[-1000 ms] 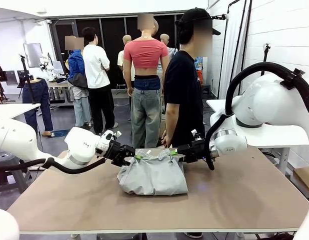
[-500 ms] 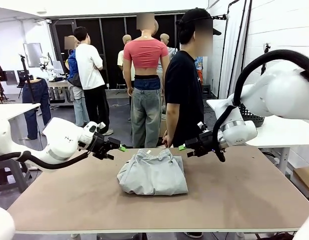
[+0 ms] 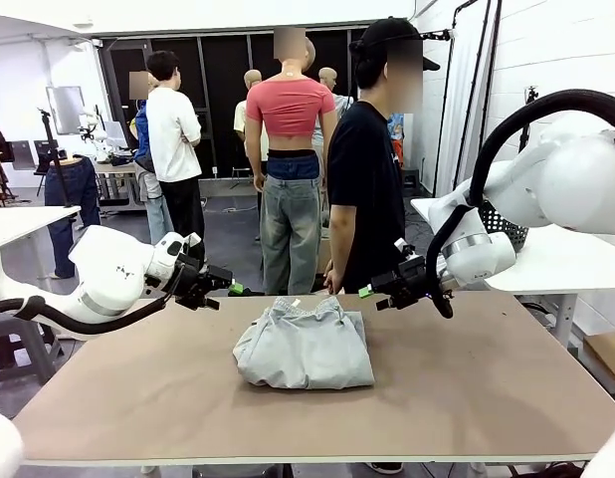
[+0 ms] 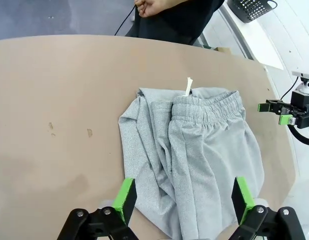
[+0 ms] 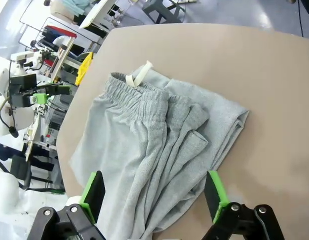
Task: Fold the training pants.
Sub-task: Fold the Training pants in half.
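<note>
The light grey training pants [image 3: 305, 346] lie folded into a compact bundle in the middle of the table, waistband and pale drawstring toward the far edge. My left gripper [image 3: 231, 288] hovers open above the table, to the left of the pants and clear of them. At their right my right gripper [image 3: 369, 293] hangs open too, nothing held. In the left wrist view the pants [image 4: 194, 155] lie beyond the open gripper [image 4: 183, 200]. The right wrist view shows the pants [image 5: 154, 150] past its own open gripper [image 5: 152, 194].
A person in a black shirt [image 3: 362, 179] stands at the far edge just behind the pants. The brown table [image 3: 487, 388] has free room on both sides of the bundle. A black mesh basket [image 3: 502, 227] sits on a white side table at the right.
Both grippers let go of the pants' far corners and drew back outward and upward, left one leftward, right one rightward. The pants now lie flat and folded.
</note>
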You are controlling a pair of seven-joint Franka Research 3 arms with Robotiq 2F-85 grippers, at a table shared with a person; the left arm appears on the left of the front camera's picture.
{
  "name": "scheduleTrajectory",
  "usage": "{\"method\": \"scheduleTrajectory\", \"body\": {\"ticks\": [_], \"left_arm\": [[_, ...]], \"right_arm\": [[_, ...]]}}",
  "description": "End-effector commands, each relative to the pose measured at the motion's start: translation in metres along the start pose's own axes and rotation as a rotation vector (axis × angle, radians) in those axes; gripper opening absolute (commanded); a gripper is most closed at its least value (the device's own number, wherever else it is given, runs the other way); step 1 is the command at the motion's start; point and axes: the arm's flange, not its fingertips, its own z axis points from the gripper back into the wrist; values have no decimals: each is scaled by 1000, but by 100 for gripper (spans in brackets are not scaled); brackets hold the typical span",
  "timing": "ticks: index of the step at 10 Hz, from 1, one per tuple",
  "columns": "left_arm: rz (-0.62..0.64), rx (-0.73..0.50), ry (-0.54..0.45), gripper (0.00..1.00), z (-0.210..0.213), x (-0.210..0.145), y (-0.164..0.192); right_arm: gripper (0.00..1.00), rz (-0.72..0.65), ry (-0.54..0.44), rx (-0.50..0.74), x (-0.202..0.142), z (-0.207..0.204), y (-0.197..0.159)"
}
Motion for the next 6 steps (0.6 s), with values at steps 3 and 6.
{"method": "scheduleTrajectory", "body": {"ticks": [3, 6], "left_arm": [[-4, 2, 8, 100, -8, 3, 4], [-4, 2, 8, 100, -8, 3, 4]], "right_arm": [[100, -3, -11, 15, 1, -2, -1], [100, -3, -11, 15, 1, -2, -1]]}}
